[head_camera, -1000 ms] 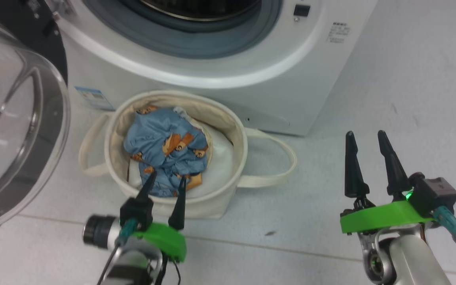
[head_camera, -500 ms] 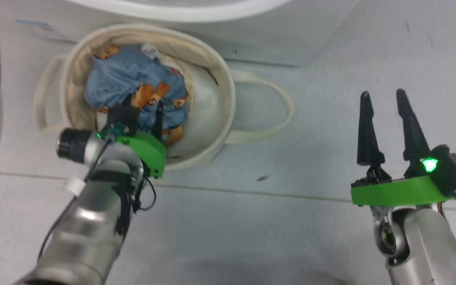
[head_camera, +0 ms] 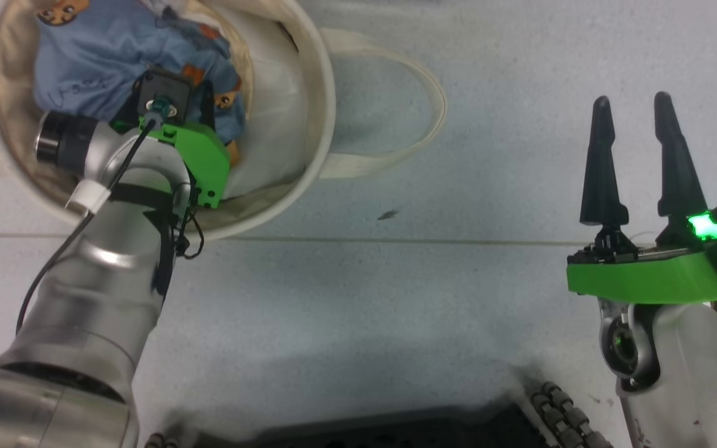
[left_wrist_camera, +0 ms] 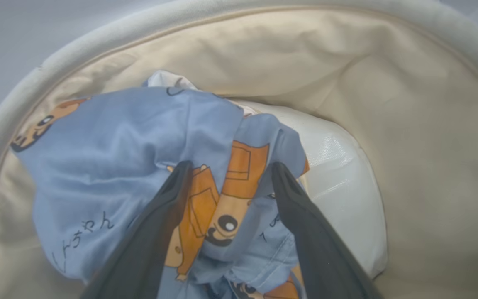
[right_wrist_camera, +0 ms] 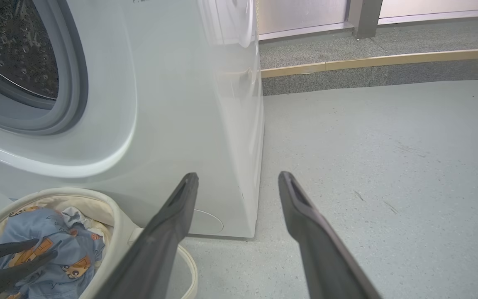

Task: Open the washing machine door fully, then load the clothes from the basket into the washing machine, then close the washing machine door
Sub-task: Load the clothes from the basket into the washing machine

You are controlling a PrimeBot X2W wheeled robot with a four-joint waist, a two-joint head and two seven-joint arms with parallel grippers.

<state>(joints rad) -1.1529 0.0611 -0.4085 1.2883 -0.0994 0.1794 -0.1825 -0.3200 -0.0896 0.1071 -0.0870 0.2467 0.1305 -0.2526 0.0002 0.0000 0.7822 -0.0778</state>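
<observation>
Left gripper (left_wrist_camera: 230,166) wide open, down inside the canvas basket (left_wrist_camera: 347,54) at far left, fingers (left_wrist_camera: 156,216) astride a fold of the bear-print clothes (left_wrist_camera: 118,137) (lying on the basket's white bottom (left_wrist_camera: 338,166)): loading step, next calling for closing on fabric and lifting toward the washing machine (right_wrist_camera: 181,104).

Left fingers (left_wrist_camera: 152,232) apart, tips down; right fingers (head_camera: 601,168) apart, level.

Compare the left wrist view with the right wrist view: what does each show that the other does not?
The left wrist view adds the basket's glossy white bottom beside the clothes. The right wrist view adds the washing machine with its steel drum, the floor and the open right gripper. Both share the basket, the clothes and the open left gripper.
</observation>
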